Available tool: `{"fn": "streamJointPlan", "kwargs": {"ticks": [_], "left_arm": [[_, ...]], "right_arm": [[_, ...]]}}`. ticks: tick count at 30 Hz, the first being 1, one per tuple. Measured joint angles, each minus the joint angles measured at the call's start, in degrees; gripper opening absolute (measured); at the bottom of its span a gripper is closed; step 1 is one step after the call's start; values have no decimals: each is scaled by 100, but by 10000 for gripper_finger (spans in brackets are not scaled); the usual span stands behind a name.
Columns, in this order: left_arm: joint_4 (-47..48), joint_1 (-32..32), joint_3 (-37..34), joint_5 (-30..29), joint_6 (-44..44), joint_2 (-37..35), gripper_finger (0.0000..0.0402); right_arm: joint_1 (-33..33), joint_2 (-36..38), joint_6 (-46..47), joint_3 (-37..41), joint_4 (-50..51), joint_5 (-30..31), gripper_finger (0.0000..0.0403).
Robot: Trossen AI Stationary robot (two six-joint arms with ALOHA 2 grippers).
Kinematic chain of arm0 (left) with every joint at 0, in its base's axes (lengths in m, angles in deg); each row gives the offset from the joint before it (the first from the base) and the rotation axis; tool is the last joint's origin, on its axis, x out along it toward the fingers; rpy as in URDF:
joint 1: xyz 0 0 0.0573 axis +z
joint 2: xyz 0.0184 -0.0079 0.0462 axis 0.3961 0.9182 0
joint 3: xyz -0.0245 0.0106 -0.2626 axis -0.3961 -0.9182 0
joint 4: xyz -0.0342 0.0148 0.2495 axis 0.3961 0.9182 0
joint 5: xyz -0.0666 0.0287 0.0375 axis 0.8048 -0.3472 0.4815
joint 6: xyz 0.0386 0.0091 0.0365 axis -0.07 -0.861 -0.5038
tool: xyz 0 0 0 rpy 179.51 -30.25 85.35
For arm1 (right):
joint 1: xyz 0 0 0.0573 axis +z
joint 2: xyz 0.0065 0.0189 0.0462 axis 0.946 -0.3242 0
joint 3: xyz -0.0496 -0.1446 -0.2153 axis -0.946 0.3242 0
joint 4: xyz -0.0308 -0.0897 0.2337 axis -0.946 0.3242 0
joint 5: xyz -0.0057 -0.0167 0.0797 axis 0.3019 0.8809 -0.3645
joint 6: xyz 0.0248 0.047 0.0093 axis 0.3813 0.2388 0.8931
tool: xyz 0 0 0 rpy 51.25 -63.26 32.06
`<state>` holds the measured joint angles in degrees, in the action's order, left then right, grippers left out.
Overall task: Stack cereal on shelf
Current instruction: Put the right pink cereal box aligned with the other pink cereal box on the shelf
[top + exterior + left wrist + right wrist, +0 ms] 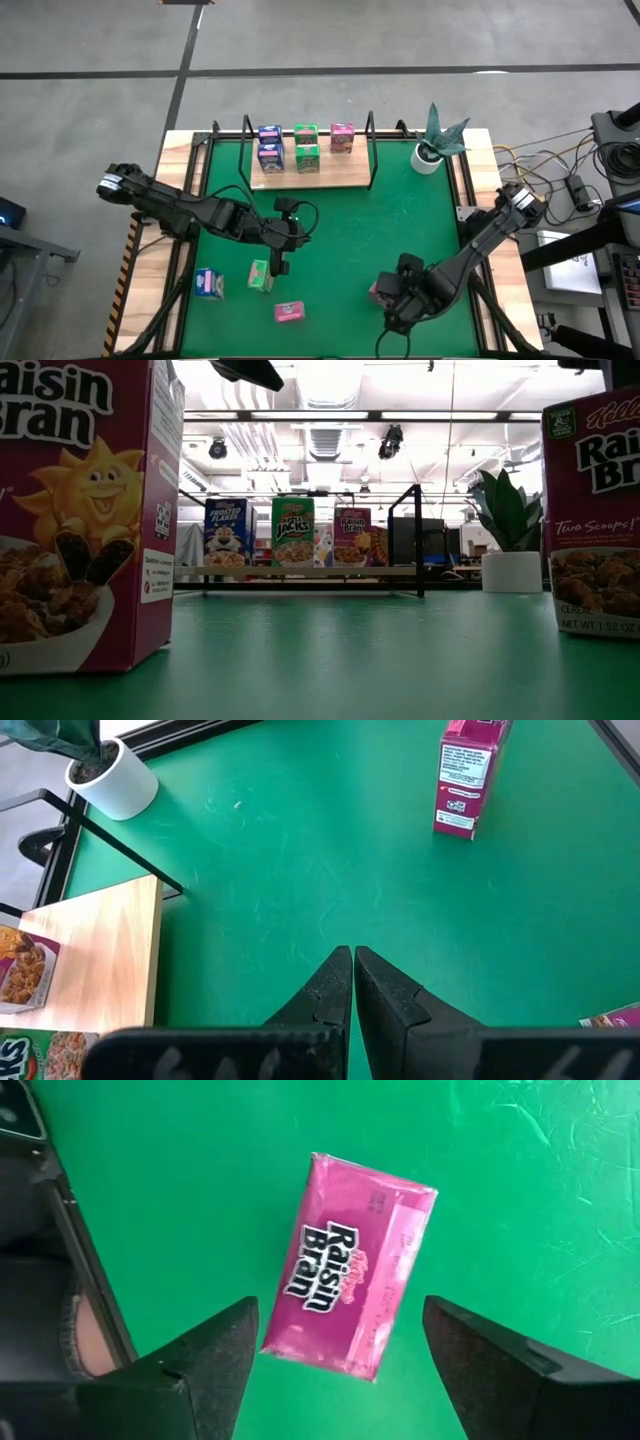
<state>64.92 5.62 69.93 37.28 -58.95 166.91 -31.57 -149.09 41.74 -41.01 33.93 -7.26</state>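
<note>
High view: my left gripper [279,262] hangs over the green mat [380,225], just beside a green cereal box [260,276]. A blue box [208,283] lies near the mat's left edge and a pink box [289,312] lies near the front. My right gripper [390,292] is low at the front right, over a pink box I can hardly see. The shelf [335,170] at the back holds 5 boxes: 2 blue, 2 green, 1 pink. A little plant pot [428,156] stands beside it

Low view: 2 pink Raisin Bran boxes stand very close, 1 at the left [85,510] and 1 at the right [592,510]. Far back, the shelf board [300,572] carries blue, green and pink boxes in a row

Left wrist view: my left fingers [325,990] are pressed together with nothing between them. A pink box [466,775] stands well apart on the mat

Right wrist view: my right fingers [205,1355] are spread wide. A pink Raisin Bran box [345,1265] stands upright on the mat between them, and they do not touch it
</note>
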Motion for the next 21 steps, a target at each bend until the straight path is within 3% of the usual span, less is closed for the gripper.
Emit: {"fn": "streamJointPlan", "kwargs": {"ticks": [7, 21], "left_arm": [[-8, 0, 0, -1, -10, 0, 0], [-4, 0, 0, -2, -13, 0, 0]], "right_arm": [[-2, -204, -57, 4, -7, 2, 253], [-4, -210, -220, 35, -4, 198, 173]]}}
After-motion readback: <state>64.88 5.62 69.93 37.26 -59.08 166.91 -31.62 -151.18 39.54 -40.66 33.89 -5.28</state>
